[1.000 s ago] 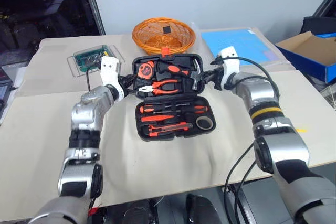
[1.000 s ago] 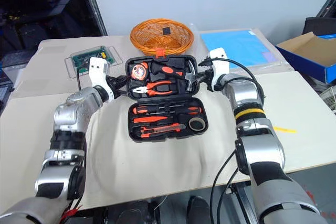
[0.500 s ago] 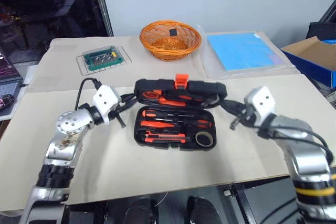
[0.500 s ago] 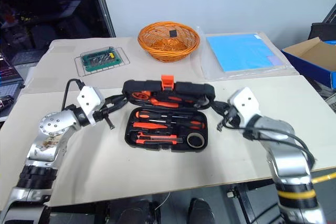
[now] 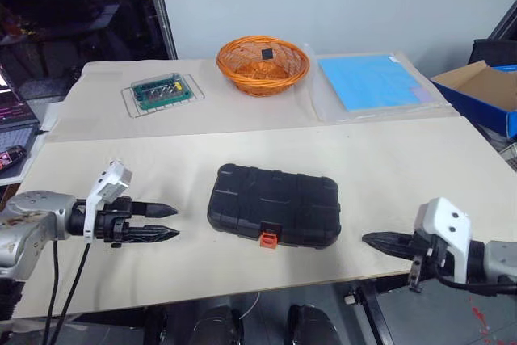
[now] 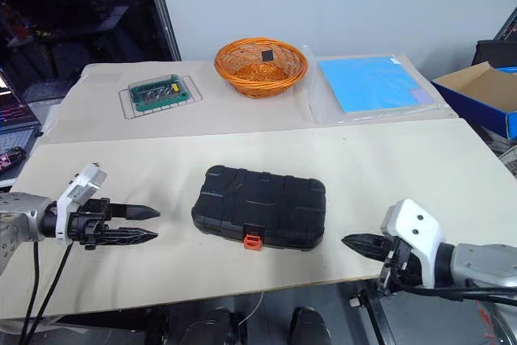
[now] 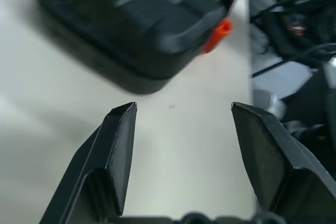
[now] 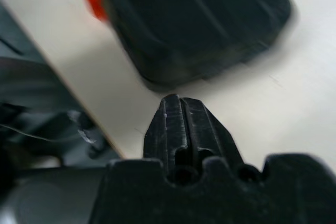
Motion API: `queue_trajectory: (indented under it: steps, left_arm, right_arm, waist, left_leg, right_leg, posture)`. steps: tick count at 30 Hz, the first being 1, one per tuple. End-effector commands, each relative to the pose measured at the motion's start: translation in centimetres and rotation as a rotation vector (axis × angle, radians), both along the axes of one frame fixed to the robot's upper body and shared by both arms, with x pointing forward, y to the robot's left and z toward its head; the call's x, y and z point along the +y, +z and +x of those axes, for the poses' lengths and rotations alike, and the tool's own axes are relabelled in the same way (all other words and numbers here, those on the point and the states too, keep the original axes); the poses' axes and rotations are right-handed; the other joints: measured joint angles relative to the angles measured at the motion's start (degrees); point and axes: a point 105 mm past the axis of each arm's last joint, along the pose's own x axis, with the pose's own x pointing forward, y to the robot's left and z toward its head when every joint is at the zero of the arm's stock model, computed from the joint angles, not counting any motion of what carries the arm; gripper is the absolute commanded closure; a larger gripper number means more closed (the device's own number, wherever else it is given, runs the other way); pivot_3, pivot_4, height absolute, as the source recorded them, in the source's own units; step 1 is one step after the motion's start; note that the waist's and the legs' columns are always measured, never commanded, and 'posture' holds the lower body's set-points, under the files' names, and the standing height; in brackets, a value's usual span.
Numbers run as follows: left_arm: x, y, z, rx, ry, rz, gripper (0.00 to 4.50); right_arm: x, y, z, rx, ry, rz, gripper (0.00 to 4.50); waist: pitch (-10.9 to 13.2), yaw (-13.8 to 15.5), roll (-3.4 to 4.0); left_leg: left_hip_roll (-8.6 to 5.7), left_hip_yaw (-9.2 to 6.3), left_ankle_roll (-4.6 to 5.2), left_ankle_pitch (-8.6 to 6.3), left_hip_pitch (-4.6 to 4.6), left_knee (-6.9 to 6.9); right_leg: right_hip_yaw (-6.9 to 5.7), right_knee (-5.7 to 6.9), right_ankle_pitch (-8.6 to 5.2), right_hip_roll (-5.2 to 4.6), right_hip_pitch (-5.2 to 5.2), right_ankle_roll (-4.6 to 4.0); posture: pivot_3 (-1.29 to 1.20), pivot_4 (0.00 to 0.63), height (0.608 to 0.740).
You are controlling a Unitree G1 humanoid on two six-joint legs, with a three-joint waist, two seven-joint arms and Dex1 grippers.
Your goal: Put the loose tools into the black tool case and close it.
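The black tool case (image 5: 275, 204) lies flat and closed in the middle of the table, its orange latch (image 5: 269, 238) facing the front edge. The loose tools are out of view. My left gripper (image 5: 176, 221) hovers left of the case, pointing at it, open and empty. In the left wrist view its fingers (image 7: 118, 145) stand wide apart with the case's corner (image 7: 136, 19) beyond them. My right gripper (image 5: 365, 238) sits right of the case near the front edge, shut on nothing. Its closed fingertips (image 8: 184, 124) point at the case (image 8: 194, 19).
An orange wicker basket (image 5: 262, 64) stands at the back centre. A clear-lidded green bit box (image 5: 162, 91) is at the back left, a blue sheet (image 5: 376, 82) at the back right. A blue-sided cardboard box (image 5: 481, 86) sits off the table's right side.
The case's lid has come down and the case is now closed. Both arms have drawn back from its sides toward the front edge. The left gripper has opened.
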Motion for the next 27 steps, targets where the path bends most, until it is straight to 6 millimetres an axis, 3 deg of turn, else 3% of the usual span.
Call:
queue_trajectory:
  steps: [1,3,5,7,13,19,24,27]
  left_arm:
    - [-1.8,1.4,-0.6,-0.083,-0.092,-0.001,0.73]
    - [-2.7,1.6,-0.3,-0.132,-0.097,-0.01,0.05]
    - [-3.8,1.8,-0.5,-0.161,-0.131,-0.02,0.05]
    - [-4.6,1.9,-0.6,-0.184,-0.16,-0.023,0.05]
    - [-5.8,1.7,0.3,-0.242,-0.137,-0.029,0.05]
    - [-7.1,1.4,2.3,-0.303,-0.055,-0.03,0.05]
    - [-8.4,1.0,3.7,-0.325,-0.009,-0.022,0.05]
    - [-9.1,0.7,4.7,-0.331,0.009,-0.013,0.0]
  right_arm:
    - [2.6,-1.5,-0.9,0.056,0.103,-0.043,4.5]
    - [2.5,-2.7,0.0,0.059,0.075,-0.095,4.5]
    - [2.5,-3.5,1.7,0.045,0.012,-0.12,4.5]
    - [2.3,-3.5,5.0,-0.041,-0.104,-0.135,4.5]
    - [3.0,-1.7,12.5,-0.201,-0.291,-0.081,4.5]
    - [5.1,0.3,18.9,-0.298,-0.321,-0.031,4.5]
    - [5.4,0.9,21.2,-0.279,-0.315,0.03,4.5]
    - [4.6,2.0,19.6,-0.267,-0.276,0.082,3.69]
  waist:
    - [0.0,0.1,0.0]
    - [0.0,0.2,0.0]
    - [0.0,0.2,-0.05]
    - [0.0,0.1,-0.13]
    - [0.0,-0.8,-0.19]
    - [0.0,-1.5,-0.2]
    - [0.0,-1.6,-0.18]
    - [0.0,-1.3,-0.17]
  left_leg:
    - [0.0,0.0,-0.03,0.01,0.0,-0.01]
    - [-0.01,0.01,-0.33,0.18,-0.02,-0.01]
    - [-0.04,0.06,-0.34,0.19,-0.05,0.02]
    - [-0.04,0.08,-0.34,0.19,-0.08,0.1]
    - [0.0,0.22,-0.51,0.35,-0.27,0.19]
    - [-0.01,0.22,0.0,0.75,-0.43,0.17]
    - [-0.02,0.27,0.04,0.79,-0.44,0.13]
    - [-0.02,0.26,0.04,0.8,-0.49,0.1]
  right_leg:
    - [0.01,0.0,-0.03,-0.01,-0.02,-0.06]
    - [0.02,0.01,-0.02,-0.02,-0.05,-0.07]
    - [0.04,0.01,-0.02,-0.02,-0.06,-0.07]
    - [0.04,-0.01,0.0,-0.02,-0.05,-0.11]
    - [0.08,0.11,0.18,0.04,-0.07,-0.21]
    - [0.07,0.14,0.54,0.15,-0.2,-0.36]
    - [0.06,0.15,0.56,0.21,-0.22,-0.39]
    - [0.03,0.11,0.53,0.22,-0.23,-0.35]
  posture:
    - [0.0,0.15,0.74]
    - [0.0,0.15,0.74]
    - [0.0,0.15,0.74]
    - [0.0,0.15,0.74]
    - [0.0,0.15,0.74]
    - [0.0,0.15,0.74]
    - [0.0,0.15,0.74]
    - [0.0,0.15,0.74]
